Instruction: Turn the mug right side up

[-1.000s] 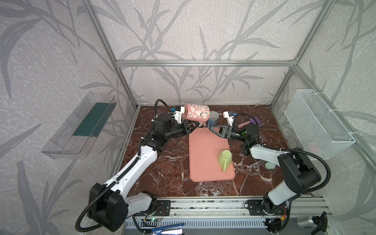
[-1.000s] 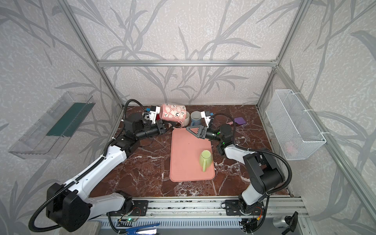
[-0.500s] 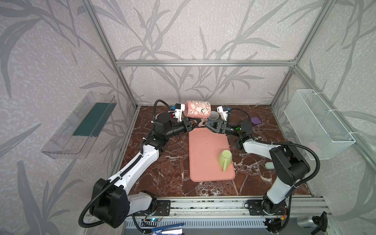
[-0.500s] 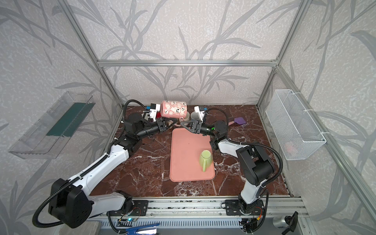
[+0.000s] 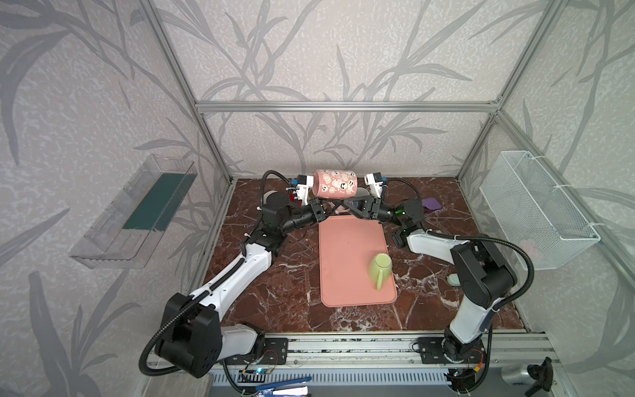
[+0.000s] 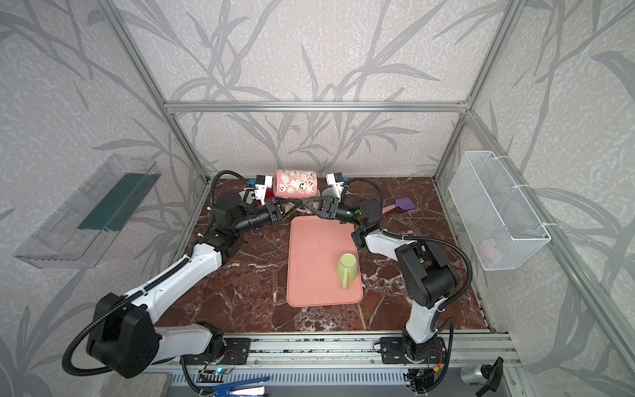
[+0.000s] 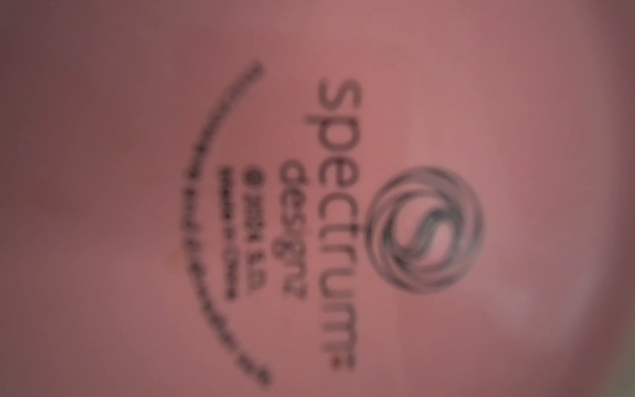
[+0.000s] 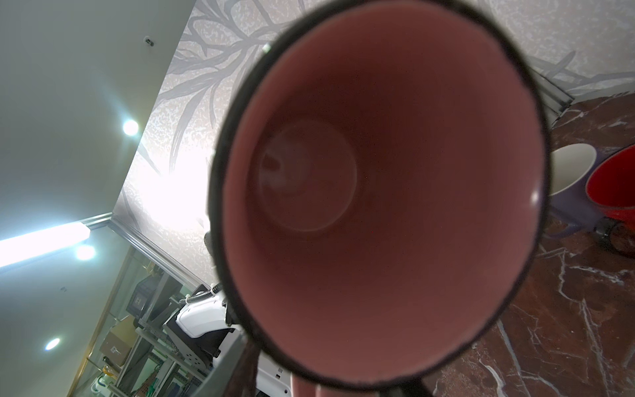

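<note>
Mug: the pink mug (image 5: 335,184) lies on its side in the air over the back of the table (image 5: 275,275), base toward my left wrist, mouth toward my right.
Left hand (image 5: 329,208): pinching the mug from below.
Right hand (image 5: 348,205): just beneath the mug; spread or gripping, I cannot tell.
Mat: a green mug (image 5: 379,266) sits on the pink mat (image 5: 345,247).

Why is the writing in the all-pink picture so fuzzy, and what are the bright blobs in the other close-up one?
Left wrist view: the base of the pink mug is too close to the lens, so its printed stamp blurs. Right wrist view: ceiling lights flare and wash out the wall beside the mug. Both top views: sharp, evenly lit.
</note>
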You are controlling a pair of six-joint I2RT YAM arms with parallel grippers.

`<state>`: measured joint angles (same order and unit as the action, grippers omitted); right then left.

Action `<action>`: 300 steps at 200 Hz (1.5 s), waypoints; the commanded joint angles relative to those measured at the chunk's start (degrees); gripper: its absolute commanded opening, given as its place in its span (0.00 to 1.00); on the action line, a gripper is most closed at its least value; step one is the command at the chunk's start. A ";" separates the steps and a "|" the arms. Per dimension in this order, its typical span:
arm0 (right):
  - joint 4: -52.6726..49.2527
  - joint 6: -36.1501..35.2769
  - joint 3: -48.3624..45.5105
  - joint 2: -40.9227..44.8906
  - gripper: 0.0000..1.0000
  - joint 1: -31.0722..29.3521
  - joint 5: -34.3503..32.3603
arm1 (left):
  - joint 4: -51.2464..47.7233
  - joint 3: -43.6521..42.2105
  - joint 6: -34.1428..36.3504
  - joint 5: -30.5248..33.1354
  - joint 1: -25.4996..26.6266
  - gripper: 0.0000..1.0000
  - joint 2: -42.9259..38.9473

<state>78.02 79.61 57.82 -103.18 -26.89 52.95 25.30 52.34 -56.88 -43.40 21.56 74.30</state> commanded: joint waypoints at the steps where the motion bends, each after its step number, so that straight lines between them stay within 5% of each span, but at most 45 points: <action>1: 2.58 0.60 2.52 -0.31 0.45 0.42 -1.15 | 9.48 -0.18 0.04 -1.47 0.19 0.00 -0.70; 36: 2.58 0.81 2.91 -0.71 0.33 0.37 -1.84 | 10.43 -2.02 0.04 -1.26 0.41 0.00 -0.23; 107: 2.58 0.82 2.60 -0.54 0.28 0.40 -2.23 | 11.54 -4.96 1.82 0.75 2.83 0.00 2.10; 129: 2.58 0.55 1.70 0.02 0.18 1.07 -3.06 | 11.89 -5.74 1.97 1.29 3.41 0.00 2.42; 148: 2.58 0.31 0.53 0.82 0.00 1.97 -3.97 | 12.14 -6.02 1.95 1.29 3.77 0.00 2.75; 222: 2.58 -1.41 -3.65 3.34 0.00 2.71 -3.25 | 7.67 -5.69 4.77 2.65 4.40 0.00 3.55; 300: 2.58 -2.09 -11.60 7.44 0.00 5.97 -2.16 | 7.17 -8.69 5.13 5.36 4.80 0.29 5.34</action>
<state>74.96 78.02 46.35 -99.63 -23.29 53.74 32.14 44.93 -54.78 -38.94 26.50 78.76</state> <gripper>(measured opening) 0.218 0.266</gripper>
